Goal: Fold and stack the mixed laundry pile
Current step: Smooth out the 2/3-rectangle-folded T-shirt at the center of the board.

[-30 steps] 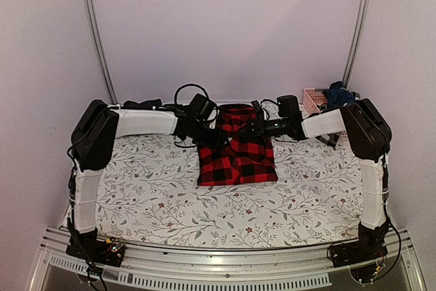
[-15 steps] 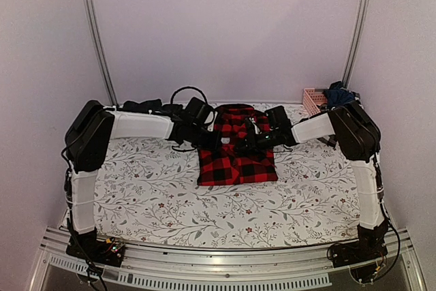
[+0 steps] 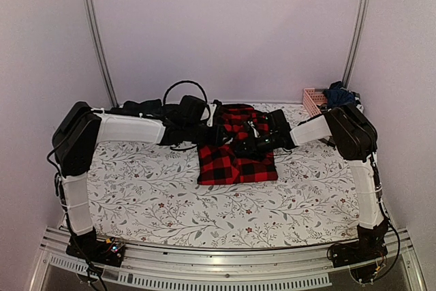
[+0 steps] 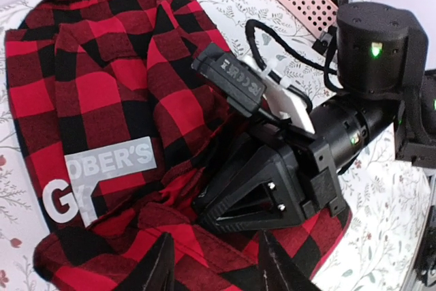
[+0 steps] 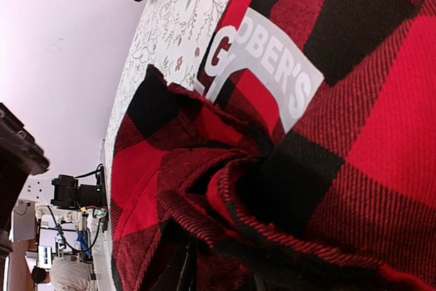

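Between pale lilac walls (image 3: pixel 225 25) spreads a leaf-patterned table cloth (image 3: pixel 150 195). Mid-back on it lies the red-and-black checked flannel shirt (image 3: pixel 238 158), folded, with white lettering (image 4: pixel 109 175) showing. The left gripper (image 4: pixel 216 267) hovers half-spread over its edge. The right gripper (image 4: pixel 204 209) is buried in a bunched fold, grip unclear.

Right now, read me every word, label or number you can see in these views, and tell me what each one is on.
"OBER'S": pale letters on a grey patch on the flannel shirt. The word may be cut off at its start.
"G": a large white letter on the shirt, just below that patch.
Faint print on the black camera module of the right arm is too small to read.
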Robot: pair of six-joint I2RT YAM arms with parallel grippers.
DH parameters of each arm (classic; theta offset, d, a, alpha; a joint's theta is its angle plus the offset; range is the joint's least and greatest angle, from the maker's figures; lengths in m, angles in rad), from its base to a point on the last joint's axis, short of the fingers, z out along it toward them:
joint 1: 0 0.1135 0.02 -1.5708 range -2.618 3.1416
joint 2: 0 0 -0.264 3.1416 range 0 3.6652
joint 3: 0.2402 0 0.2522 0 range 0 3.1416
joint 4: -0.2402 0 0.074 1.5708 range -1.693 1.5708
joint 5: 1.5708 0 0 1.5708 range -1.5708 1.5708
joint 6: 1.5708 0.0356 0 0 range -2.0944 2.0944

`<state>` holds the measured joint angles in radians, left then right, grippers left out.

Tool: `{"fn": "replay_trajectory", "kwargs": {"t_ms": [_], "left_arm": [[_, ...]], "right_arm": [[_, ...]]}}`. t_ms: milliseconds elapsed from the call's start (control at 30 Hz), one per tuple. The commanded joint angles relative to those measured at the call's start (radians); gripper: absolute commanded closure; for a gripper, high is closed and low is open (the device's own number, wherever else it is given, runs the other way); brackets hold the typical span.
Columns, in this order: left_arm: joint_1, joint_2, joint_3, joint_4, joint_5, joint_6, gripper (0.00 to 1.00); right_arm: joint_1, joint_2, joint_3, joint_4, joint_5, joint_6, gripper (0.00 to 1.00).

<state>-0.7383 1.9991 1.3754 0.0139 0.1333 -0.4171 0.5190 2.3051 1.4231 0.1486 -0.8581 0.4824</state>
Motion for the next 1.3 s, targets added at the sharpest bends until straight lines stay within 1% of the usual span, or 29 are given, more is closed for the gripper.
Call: {"fn": "replay_trajectory", "kwargs": {"t_ms": [0, 100, 233, 300, 400, 600, 733, 833, 1133, 1200, 1267], "left_arm": [[0.040, -0.061, -0.081, 0.040, -0.031, -0.063, 0.54], [0.057, -0.067, -0.110, 0.040, -0.042, -0.073, 0.54], [0.068, -0.070, -0.128, 0.035, -0.055, -0.085, 0.54], [0.076, -0.071, -0.133, 0.034, -0.052, -0.091, 0.54], [0.086, -0.072, -0.135, 0.031, -0.053, -0.092, 0.54], [0.093, -0.058, -0.129, 0.031, -0.021, -0.089, 0.54], [0.093, -0.034, -0.120, 0.038, 0.023, -0.090, 0.54], [0.086, -0.011, -0.100, 0.036, 0.053, -0.079, 0.54], [0.050, 0.105, 0.024, -0.011, 0.093, -0.040, 0.55], [0.046, 0.128, 0.044, -0.046, 0.104, -0.039, 0.55], [0.041, 0.144, 0.058, -0.048, 0.108, -0.033, 0.55]], "right_arm": [[0.006, -0.037, -0.010, 0.076, -0.083, 0.043, 0.73], [0.002, -0.028, -0.003, 0.131, -0.129, 0.104, 0.71], [-0.002, -0.012, -0.017, 0.262, -0.195, 0.230, 0.66], [-0.003, 0.004, -0.010, 0.283, -0.212, 0.269, 0.64], [-0.004, 0.018, -0.001, 0.283, -0.227, 0.294, 0.60], [-0.003, 0.027, -0.010, 0.301, -0.245, 0.315, 0.56], [-0.019, -0.002, -0.061, 0.385, -0.232, 0.345, 0.54], [-0.032, -0.018, -0.091, 0.505, -0.234, 0.420, 0.51], [-0.039, -0.007, -0.105, 0.627, -0.242, 0.507, 0.49], [-0.040, -0.007, -0.100, 0.628, -0.242, 0.517, 0.48], [-0.040, 0.000, -0.093, 0.623, -0.244, 0.521, 0.48]]}}
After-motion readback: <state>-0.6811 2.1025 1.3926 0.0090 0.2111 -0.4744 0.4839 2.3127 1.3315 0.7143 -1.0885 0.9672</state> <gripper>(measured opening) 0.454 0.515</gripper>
